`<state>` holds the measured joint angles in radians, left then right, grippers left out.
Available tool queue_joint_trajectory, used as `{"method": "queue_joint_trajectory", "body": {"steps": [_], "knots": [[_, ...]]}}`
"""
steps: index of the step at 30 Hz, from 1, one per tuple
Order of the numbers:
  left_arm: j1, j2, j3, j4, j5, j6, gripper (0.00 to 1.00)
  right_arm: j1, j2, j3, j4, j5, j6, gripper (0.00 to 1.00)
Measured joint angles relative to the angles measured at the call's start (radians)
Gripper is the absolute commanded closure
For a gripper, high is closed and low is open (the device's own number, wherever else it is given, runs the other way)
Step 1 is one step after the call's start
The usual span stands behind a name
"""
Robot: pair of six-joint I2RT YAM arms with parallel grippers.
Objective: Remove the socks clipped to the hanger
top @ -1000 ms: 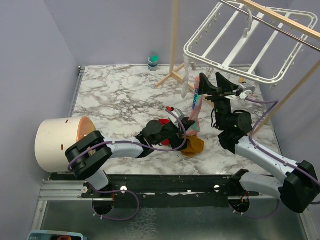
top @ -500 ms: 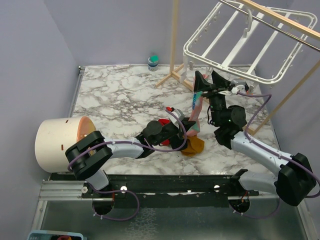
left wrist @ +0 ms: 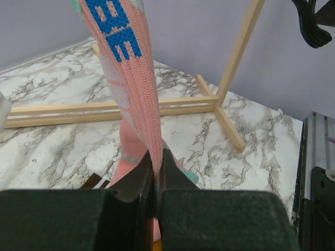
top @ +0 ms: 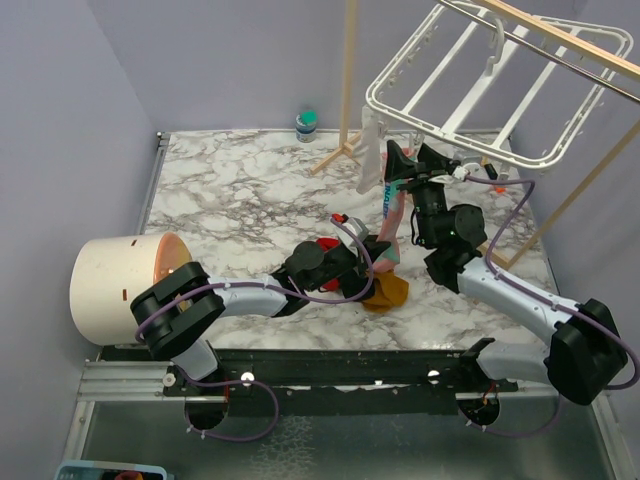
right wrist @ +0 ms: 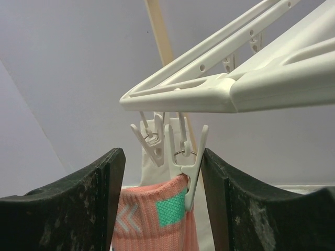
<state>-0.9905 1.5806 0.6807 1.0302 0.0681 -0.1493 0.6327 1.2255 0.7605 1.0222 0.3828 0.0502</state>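
lavender walls (top: 220,60), marble tabletop (top: 230,190)

Pink sock (left wrist: 137,104), blue lettering, teal patch; white hanger (right wrist: 272,86); grey-veined marble table (top: 240,190).

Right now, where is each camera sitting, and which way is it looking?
Top external: high at the near edge, looking down at the marble table; left arm and right arm show.
Left wrist: low, looking up the pink sock; left end effector shut on it.
Right wrist: looking up at the hanger; right end effector open around its clip.
Shared: both wrist views show the pink sock.
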Motion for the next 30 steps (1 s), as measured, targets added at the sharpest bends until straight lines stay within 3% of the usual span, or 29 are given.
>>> {"method": "queue_joint_trajectory", "body": {"steps": [17,30], "knots": [[0.0,0.0,0.0,0.0,-0.007,0.0,1.0,-0.014,0.032,0.038,-0.034,0.0,-0.001,0.32],[0.0,0.0,0.0,0.0,-0.008,0.0,1.0,-0.058,0.082,0.082,-0.045,-0.007,0.001,0.4]]}}
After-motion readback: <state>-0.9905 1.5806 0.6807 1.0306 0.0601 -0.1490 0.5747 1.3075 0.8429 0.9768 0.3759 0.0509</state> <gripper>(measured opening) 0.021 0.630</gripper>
